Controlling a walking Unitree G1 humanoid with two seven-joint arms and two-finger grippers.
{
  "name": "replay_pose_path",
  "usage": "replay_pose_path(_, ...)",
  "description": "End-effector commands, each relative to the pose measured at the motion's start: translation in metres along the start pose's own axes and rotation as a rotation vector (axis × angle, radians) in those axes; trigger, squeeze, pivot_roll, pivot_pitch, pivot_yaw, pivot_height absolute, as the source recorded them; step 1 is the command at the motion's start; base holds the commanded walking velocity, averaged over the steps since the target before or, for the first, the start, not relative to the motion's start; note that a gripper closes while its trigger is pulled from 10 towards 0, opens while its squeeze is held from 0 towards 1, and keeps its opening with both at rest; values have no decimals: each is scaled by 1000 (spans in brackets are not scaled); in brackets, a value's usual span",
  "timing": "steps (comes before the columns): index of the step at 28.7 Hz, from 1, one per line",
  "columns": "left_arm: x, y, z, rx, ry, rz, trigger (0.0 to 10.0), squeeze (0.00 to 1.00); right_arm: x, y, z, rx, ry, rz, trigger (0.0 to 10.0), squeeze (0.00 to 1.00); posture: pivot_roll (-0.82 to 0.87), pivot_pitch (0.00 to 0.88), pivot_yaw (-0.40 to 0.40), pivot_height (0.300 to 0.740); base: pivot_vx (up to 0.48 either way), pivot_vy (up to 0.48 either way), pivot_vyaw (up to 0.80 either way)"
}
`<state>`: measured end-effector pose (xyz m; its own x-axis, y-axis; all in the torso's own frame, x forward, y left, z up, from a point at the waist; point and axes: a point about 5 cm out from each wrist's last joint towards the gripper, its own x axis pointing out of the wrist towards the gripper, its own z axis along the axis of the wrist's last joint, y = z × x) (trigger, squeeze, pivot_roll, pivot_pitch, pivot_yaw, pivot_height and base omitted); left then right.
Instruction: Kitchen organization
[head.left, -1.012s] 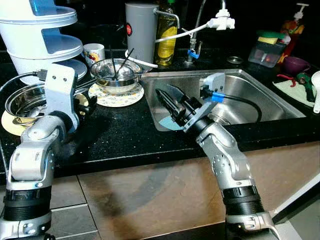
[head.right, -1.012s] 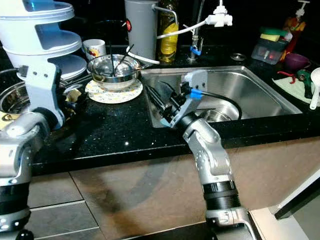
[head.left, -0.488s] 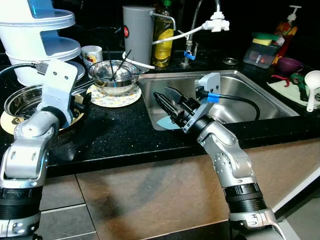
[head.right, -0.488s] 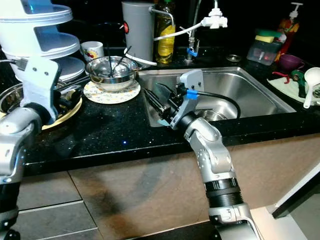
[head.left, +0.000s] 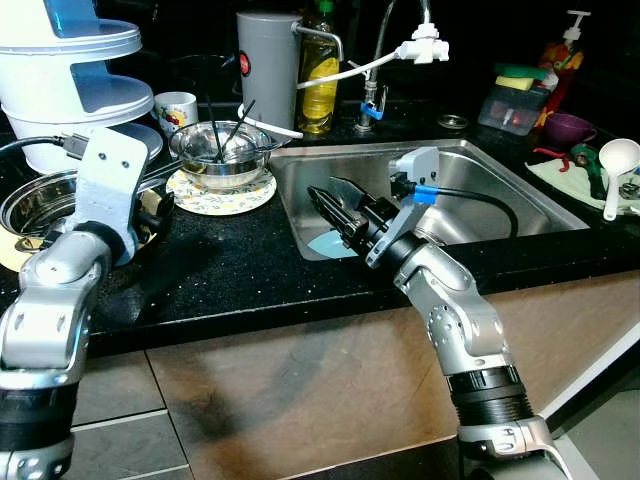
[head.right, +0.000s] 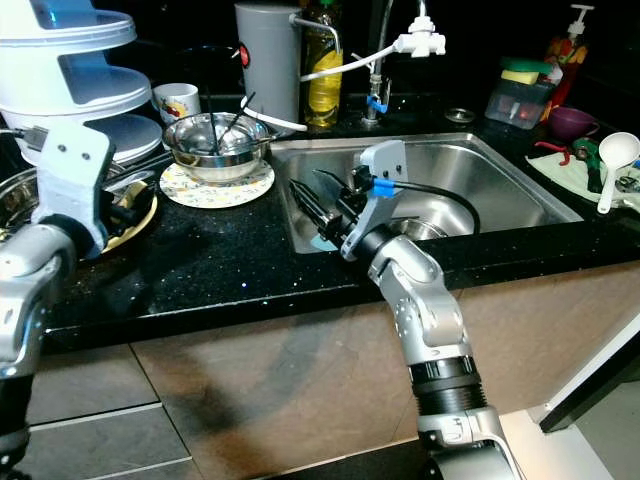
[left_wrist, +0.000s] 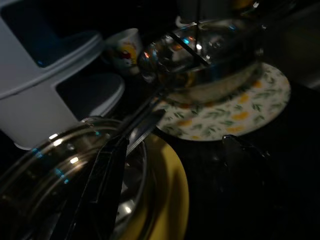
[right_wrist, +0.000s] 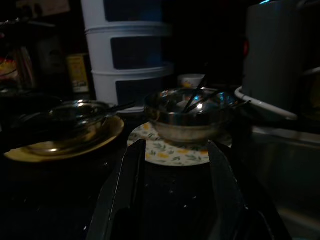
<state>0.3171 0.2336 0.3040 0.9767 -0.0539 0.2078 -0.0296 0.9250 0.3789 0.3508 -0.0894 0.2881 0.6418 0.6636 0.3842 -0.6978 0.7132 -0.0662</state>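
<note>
Right gripper, fingers wide and empty, remains over sink at 9 o'clock corner; left gripper, state untellable, remains at steel pot on the left; sorting unstarted.

The right arm rises from low in front, elbow bent, its wrist tilted forward and leftward so the right gripper points up and to the left with its two black fingers spread apart. The left arm stands bent at the robot's left, forearm upright, wrist plate facing the head camera; the left gripper reaches forward past it, its dark fingers apart.
</note>
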Motion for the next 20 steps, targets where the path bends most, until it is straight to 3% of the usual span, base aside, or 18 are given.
replay_pose_path(1, -5, 2, -1, 8, -6, -14, 10000, 0, -2, 4, -3, 0, 22, 25, 10000, 0, 15, 139, -57, 740, 0, 0, 0)
replay_pose_path(8, -11, 23, 1, 15, -47, 13, 10000, 0, -8, 13, -4, 23, 21, 130, 10000, 0, 16, 132, -60, 740, 0, 0, 0)
replay_pose_path(12, -10, 30, -1, 161, 6, 29, 10000, 0, -9, 11, -4, 28, 21, 128, 10000, 0, 22, 136, -55, 740, 0, 0, 0)
replay_pose_path(17, -10, 30, -3, 160, 20, 49, 10000, 0, -7, 8, -3, 28, 20, 124, 10000, 0, 25, 128, -58, 740, 0, 0, 0)
replay_pose_path(20, -12, 38, -6, 143, 39, 111, 10000, 0, -7, 10, -5, 35, 24, 141, 10000, 0, 27, 116, -66, 740, 0, 0, 0)
